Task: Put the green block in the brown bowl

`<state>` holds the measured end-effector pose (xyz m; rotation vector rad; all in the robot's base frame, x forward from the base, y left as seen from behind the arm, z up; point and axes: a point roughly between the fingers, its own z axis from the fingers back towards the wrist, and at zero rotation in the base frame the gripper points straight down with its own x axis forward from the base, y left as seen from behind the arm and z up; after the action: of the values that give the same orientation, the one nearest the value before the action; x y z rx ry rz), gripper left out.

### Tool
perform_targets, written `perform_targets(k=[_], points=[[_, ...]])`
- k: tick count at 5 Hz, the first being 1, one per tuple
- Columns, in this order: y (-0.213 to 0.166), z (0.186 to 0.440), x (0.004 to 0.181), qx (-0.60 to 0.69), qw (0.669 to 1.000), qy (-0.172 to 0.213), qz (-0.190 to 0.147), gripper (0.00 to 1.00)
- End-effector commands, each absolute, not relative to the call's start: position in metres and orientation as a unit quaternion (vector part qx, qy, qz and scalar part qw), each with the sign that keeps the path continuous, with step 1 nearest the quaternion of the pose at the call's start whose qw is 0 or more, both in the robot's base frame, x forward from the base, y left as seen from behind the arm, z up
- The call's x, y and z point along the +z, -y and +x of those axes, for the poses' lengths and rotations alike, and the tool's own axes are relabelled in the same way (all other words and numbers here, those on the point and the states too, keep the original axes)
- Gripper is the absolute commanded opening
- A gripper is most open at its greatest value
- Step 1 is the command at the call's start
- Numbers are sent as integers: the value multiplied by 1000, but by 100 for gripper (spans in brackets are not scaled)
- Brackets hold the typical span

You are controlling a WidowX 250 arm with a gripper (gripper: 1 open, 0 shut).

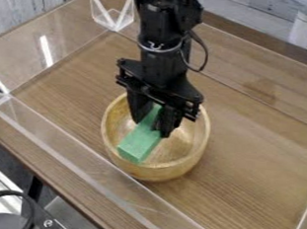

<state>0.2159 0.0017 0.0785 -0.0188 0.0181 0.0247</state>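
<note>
Wood table (65, 91) | gripper (156, 122) clamps green block (143, 142) | inside brown bowl (186, 160)

- No text, label, brand, number or sign could be read anywhere in the camera view.
- The green block (143, 142) was plain, with no marking on the faces that showed.
- The brown bowl (180, 161) showed only wood grain, no lettering.
- The black pincer (156, 115) and the arm above it bore no legible writing at this picture size.
- The desk (249, 103) and the clear walls around it carried no sign or sticker that could be made out.
</note>
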Motion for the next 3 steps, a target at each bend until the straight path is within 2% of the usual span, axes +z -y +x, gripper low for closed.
perform_targets(k=[1,3], points=[[0,227,88,8,1000,11,-9,0],[2,231,87,5,1000,9,-11,0]])
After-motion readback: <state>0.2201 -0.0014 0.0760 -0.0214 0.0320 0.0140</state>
